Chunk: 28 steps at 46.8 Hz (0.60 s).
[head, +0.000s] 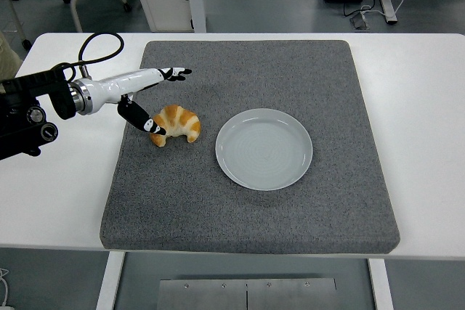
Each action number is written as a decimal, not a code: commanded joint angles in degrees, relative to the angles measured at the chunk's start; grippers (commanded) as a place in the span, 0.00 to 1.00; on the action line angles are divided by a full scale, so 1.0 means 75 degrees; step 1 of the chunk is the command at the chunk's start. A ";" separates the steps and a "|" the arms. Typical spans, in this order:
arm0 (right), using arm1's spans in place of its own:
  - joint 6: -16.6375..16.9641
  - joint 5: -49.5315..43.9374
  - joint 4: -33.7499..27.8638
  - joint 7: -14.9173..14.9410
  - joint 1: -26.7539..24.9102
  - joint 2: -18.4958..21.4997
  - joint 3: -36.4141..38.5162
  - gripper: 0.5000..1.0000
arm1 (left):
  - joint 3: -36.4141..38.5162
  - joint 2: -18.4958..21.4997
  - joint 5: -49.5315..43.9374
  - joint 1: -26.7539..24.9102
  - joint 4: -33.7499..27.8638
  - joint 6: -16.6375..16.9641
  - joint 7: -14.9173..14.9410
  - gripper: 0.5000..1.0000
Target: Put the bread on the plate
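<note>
Golden-brown, the bread [175,124] is a croissant lying on the grey mat [251,208], toward the mat's left edge and just left of the plate [264,149], apart from it. The pale grey plate sits near the mat's middle with nothing on it. The left hand [142,92] reaches in over the mat's left edge, fingers spread, its thumb tip over the croissant's left end without gripping it. The mat covers most of the white table [421,107]. No writing is legible.
</note>
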<state>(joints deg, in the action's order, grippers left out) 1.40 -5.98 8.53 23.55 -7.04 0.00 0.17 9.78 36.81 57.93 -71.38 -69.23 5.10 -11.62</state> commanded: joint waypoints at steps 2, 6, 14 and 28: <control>-0.0011 0.0000 0.0000 0.0001 0.0001 0.0000 0.0000 1.00 | 0.0102 -0.0314 -0.0001 0.0037 0.0336 0.0151 0.0003 0.94; 0.0001 0.0000 0.0000 0.0001 0.0001 0.0000 0.0000 1.00 | 0.0172 -0.0536 0.0057 0.0096 0.0523 0.0187 0.0003 0.94; 0.0001 0.0000 0.0000 0.0001 0.0001 0.0000 0.0000 1.00 | 0.0325 -0.1099 0.0186 0.0143 0.0793 0.0362 -0.0009 0.94; -0.0011 0.0000 0.0000 0.0001 0.0001 0.0000 0.0000 1.00 | 0.0453 -0.1369 0.0198 0.0143 0.1250 0.0386 -0.0009 0.94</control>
<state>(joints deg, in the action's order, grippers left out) 1.34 -5.98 8.53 23.55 -7.03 0.00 0.17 12.49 26.66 59.42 -70.24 -60.06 8.01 -11.69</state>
